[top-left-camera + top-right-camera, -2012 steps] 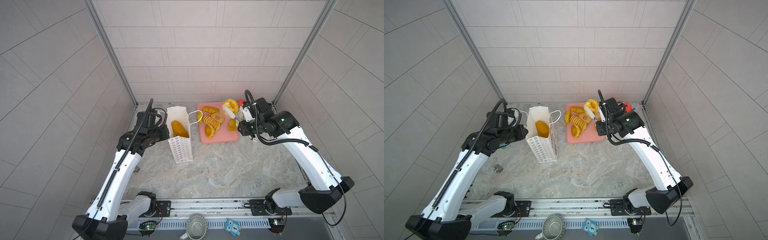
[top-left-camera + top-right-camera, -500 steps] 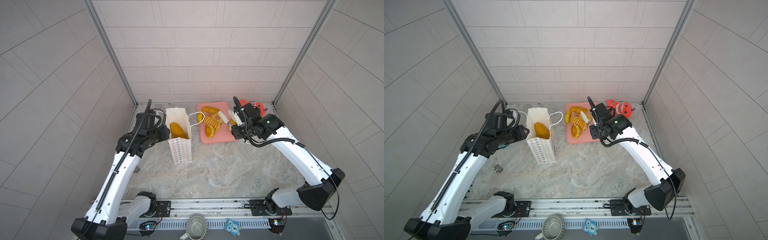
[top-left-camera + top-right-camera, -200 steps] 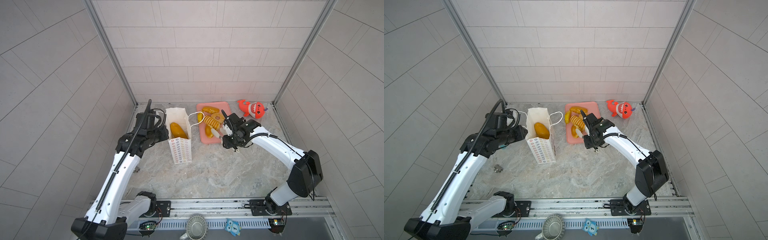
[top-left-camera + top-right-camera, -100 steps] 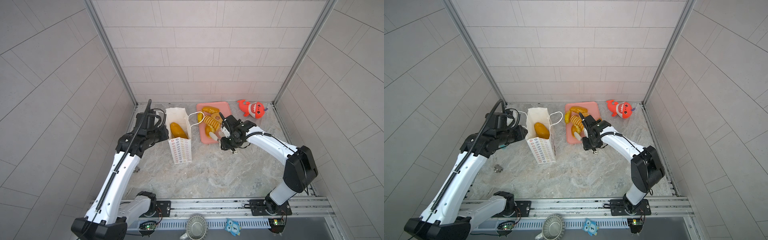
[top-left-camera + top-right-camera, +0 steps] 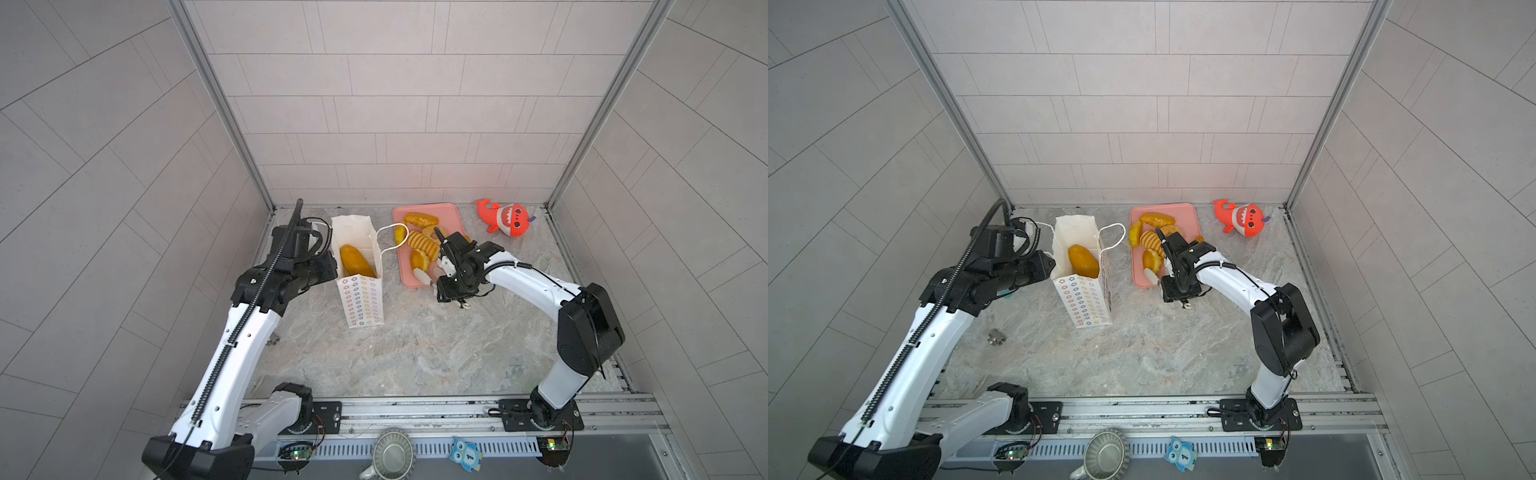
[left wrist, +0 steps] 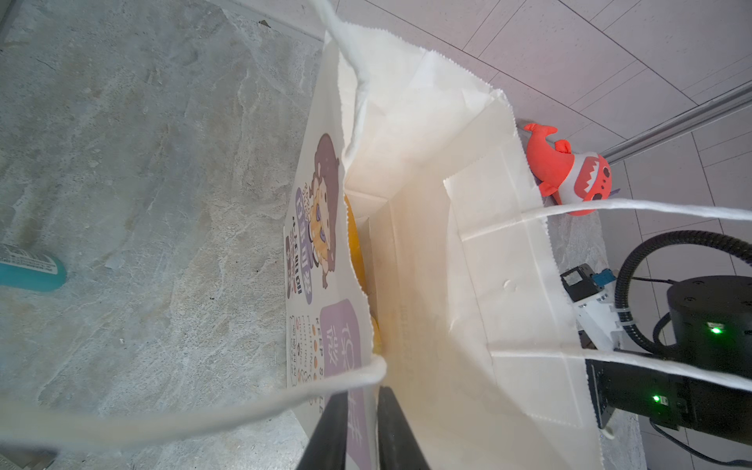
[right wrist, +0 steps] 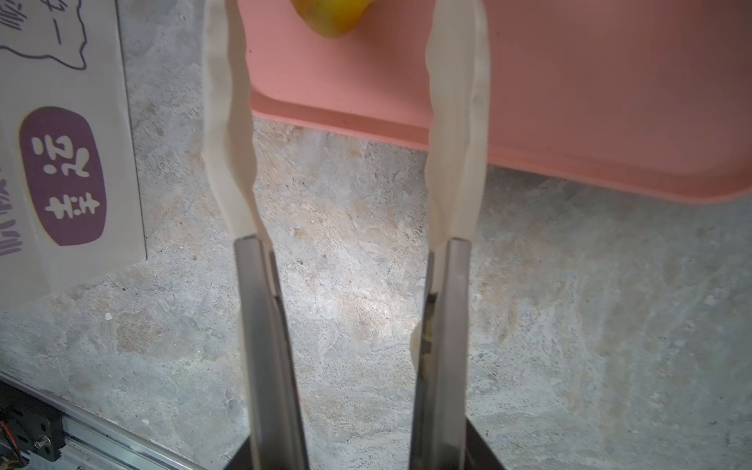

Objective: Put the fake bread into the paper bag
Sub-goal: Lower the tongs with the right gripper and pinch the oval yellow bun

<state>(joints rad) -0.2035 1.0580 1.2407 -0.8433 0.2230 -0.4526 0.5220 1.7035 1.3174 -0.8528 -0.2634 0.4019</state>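
Observation:
The paper bag (image 5: 361,299) (image 5: 1084,299) stands open on the stone floor, with one golden loaf of fake bread (image 5: 355,259) (image 5: 1084,259) inside. My left gripper (image 5: 333,266) (image 6: 362,407) is shut on the bag's left wall near the rim. Several more pieces of fake bread (image 5: 422,243) (image 5: 1152,241) lie on a pink tray (image 5: 451,214) (image 5: 1187,212) to the bag's right. My right gripper (image 5: 426,274) (image 5: 1156,274) (image 7: 339,40) stands open and empty, low over the tray's near edge (image 7: 569,101), a yellow piece (image 7: 329,16) just beyond its fingertips.
A red plush shark (image 5: 507,218) (image 5: 1241,218) lies at the back right corner. A small metal fitting (image 5: 994,336) sits on the floor by the left arm. Tiled walls close in the back and both sides; a metal rail runs along the front.
The right gripper has moved slightly left and lower at the tray's near edge, and its jaws have widened a little. The left gripper and bag have not moved.

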